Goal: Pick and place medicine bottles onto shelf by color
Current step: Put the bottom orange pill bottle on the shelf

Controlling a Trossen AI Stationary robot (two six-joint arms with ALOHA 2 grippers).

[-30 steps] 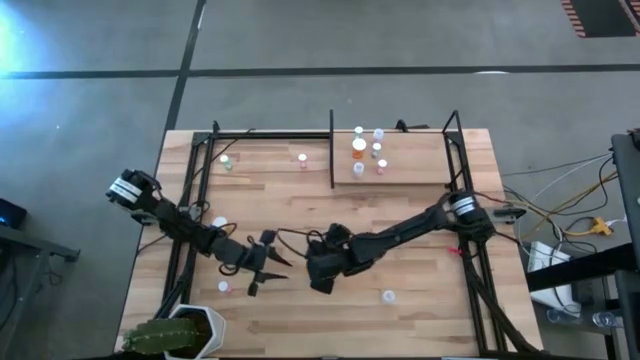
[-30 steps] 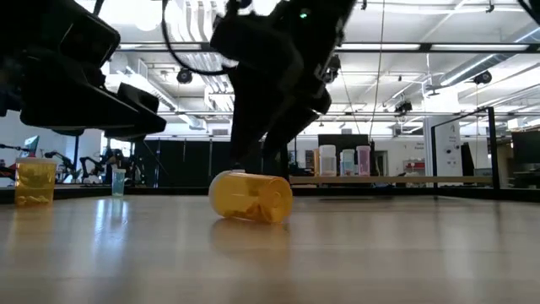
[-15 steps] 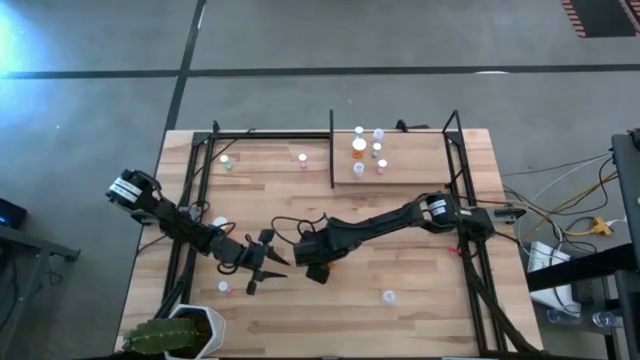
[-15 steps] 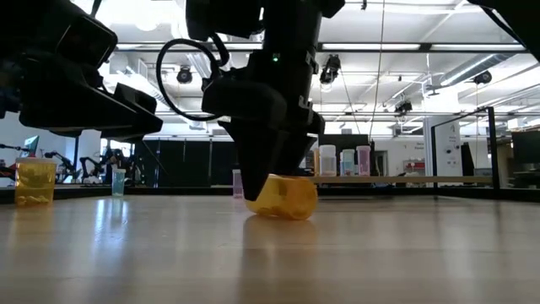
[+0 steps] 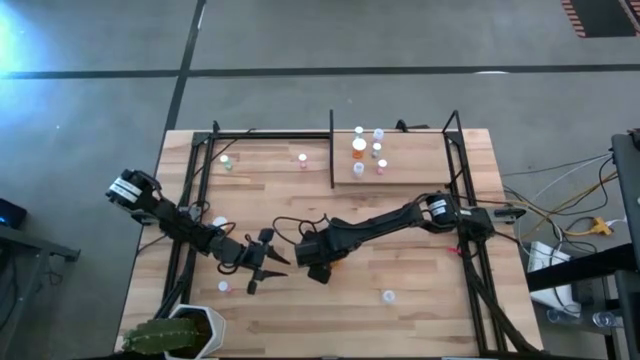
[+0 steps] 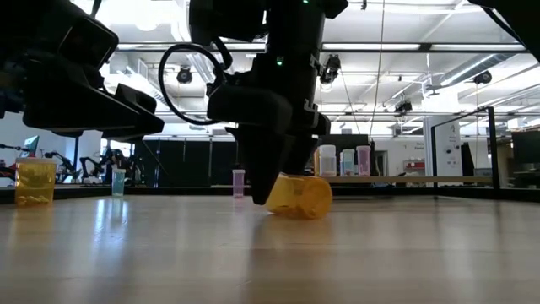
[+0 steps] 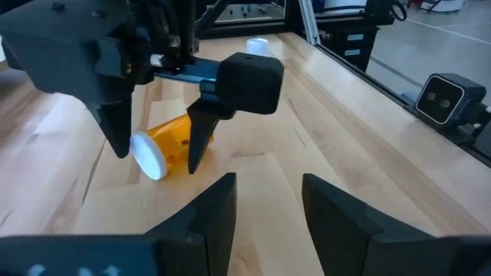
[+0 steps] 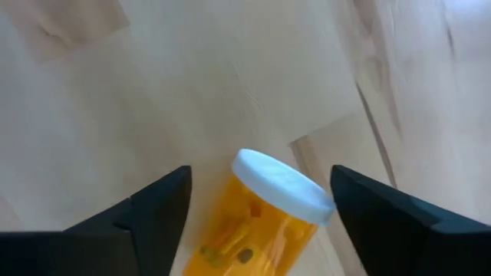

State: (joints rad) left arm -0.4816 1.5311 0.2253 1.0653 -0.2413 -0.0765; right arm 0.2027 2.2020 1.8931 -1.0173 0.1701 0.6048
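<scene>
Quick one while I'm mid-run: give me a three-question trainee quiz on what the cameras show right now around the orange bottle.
1. True or false: the orange bottle stands upright on the table.
2. Which gripper straddles that bottle? A) left gripper B) right gripper C) neither
3. Fill in: the bottle's cap is coloured ____.

Key:
1. False. It lies on its side.
2. B. The right gripper's open fingers sit on either side of it, not yet closed; the left gripper waits nearby, open and empty.
3. White.
</scene>
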